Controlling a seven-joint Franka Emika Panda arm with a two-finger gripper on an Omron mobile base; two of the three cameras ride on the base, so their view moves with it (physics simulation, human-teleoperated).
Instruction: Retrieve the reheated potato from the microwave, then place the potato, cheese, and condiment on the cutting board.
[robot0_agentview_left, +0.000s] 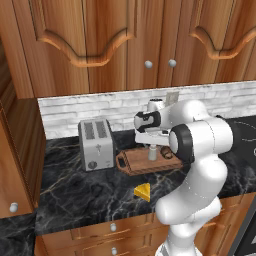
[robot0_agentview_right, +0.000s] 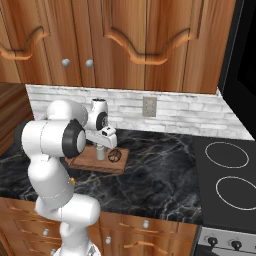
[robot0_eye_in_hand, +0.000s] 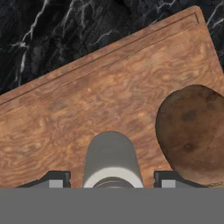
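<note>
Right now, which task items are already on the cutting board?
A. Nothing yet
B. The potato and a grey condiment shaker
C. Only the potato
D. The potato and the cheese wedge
B: the potato and the grey condiment shaker both sit on the cutting board, the shaker standing between the parted fingertips of the gripper, while the cheese wedge lies on the black counter in front of the board.

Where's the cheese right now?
The cheese lies on the black counter near its front edge, in front of the cutting board and not on it, right of the toaster in the left base view.
</note>
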